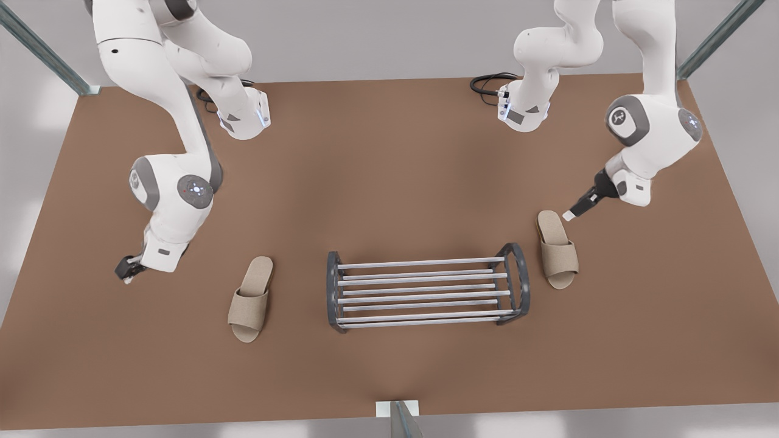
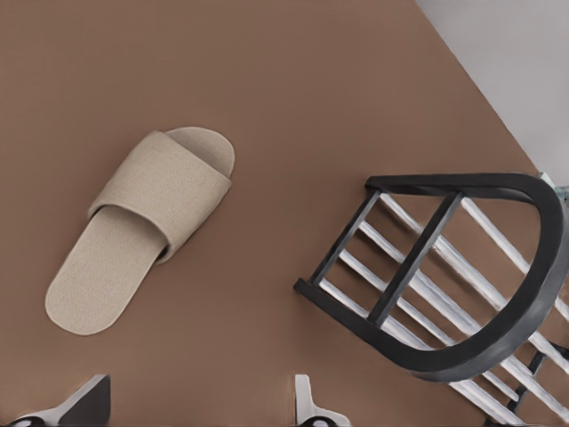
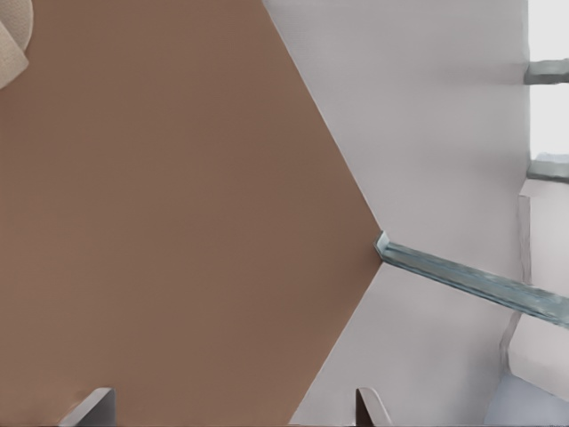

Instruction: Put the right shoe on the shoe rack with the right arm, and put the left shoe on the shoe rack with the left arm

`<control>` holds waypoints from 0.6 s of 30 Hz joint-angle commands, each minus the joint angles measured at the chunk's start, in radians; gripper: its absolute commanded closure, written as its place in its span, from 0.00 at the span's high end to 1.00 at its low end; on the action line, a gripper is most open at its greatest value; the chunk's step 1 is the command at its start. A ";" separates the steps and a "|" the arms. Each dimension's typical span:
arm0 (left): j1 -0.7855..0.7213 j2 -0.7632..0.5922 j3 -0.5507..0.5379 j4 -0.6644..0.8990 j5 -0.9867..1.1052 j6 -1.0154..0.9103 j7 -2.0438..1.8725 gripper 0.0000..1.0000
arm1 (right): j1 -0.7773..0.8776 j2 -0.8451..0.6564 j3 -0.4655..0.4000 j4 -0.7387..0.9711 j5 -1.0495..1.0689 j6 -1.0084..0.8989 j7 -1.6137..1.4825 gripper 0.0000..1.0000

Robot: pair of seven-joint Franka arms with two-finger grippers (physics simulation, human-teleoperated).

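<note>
Silver rods of the shoe rack (image 1: 426, 291) are seen at the lower middle of the front view, on the brown desk (image 1: 389, 152). One slipper (image 1: 557, 249) is laid just right of it, and the left gripper (image 1: 569, 215) is held near its heel end, jaws spread. The other slipper (image 1: 251, 298) is laid at lower left, and the right gripper (image 1: 126, 274) is held apart from it near the desk's left edge, jaws spread.

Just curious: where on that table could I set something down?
Bare: the table between the arm bases and the rack, and the strip along its near edge. Crowded: beside the rack's ends, where the left shoe lies by the left gripper and the right shoe near the right gripper.
</note>
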 commanded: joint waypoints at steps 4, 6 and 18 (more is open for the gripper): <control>-0.036 -0.001 -0.007 -0.163 -0.834 0.443 0.477 1.00 | 0.048 0.073 0.002 -0.091 -0.970 0.401 0.531 1.00; -0.036 0.006 -0.007 -0.205 -1.141 0.454 0.969 1.00 | 0.079 0.105 0.003 -0.100 -1.009 0.402 0.597 1.00; -0.036 0.080 0.098 -0.306 -1.417 0.342 1.897 1.00 | 0.197 0.202 0.003 -0.198 -1.133 0.211 1.028 1.00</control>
